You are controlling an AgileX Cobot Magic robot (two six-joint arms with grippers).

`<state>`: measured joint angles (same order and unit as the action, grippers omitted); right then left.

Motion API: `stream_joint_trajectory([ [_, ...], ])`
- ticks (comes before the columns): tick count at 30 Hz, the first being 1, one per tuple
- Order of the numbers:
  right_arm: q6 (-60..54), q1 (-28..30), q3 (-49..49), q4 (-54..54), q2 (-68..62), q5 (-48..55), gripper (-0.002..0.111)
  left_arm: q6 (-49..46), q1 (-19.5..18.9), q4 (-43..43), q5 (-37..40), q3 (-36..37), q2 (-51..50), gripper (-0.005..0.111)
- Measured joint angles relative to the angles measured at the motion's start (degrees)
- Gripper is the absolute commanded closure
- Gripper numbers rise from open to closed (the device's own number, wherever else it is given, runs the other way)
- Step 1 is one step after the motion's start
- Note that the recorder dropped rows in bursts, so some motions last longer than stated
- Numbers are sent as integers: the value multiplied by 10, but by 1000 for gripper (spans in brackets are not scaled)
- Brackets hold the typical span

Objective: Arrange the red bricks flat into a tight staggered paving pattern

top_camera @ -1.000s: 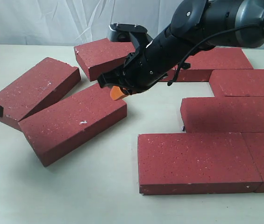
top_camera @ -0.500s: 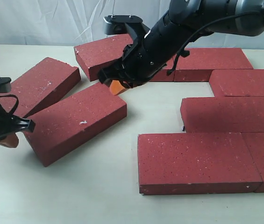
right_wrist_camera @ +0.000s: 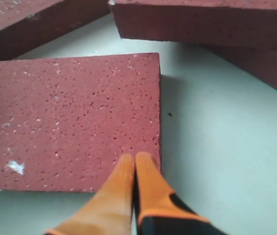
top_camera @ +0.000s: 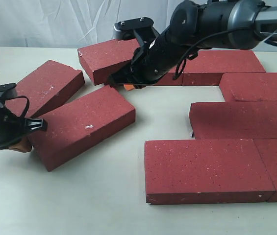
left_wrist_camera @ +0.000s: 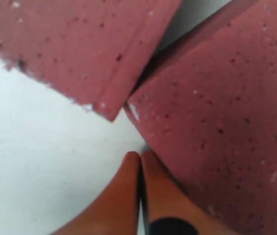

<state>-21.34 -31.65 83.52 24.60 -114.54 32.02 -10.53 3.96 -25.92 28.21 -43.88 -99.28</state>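
- We take the slanted brick (top_camera: 82, 127) as our mark. It lies flat on the pale surface (top_camera: 79, 205), askew to all the others.
- The left claw (top_camera: 16, 145) sits at this brick's left end. Its orange fingers (left_wrist_camera: 128, 169) are pressed together and grip nothing. The left wrist view shows the tips right beside the brick's side, close to a corner.
- The right claw (top_camera: 127, 87) is at the slanted brick's far right corner, likewise closed and empty. It does not touch the brick.
- A second brick (top_camera: 35, 95) lies just behind and left of the slanted brick, and the gap between them narrows until their corners almost meet.
- A third brick (top_camera: 104, 58) lies behind the slanted brick, partly under the right arm.
- The laid bricks (top_camera: 241, 120) lie to the right of the slanted brick, apart from it. They are flat in close, staggered rows.
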Motion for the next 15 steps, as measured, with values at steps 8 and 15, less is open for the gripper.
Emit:
stream_joint_trajectory([
  [8,47,0,0,-47,-39,-57,109,-1,0,-62,-44,0,-2,107],
  [15,106,0,0,-87,-52,-78,109,-2,0,-124,-81,0,-2,107],
])
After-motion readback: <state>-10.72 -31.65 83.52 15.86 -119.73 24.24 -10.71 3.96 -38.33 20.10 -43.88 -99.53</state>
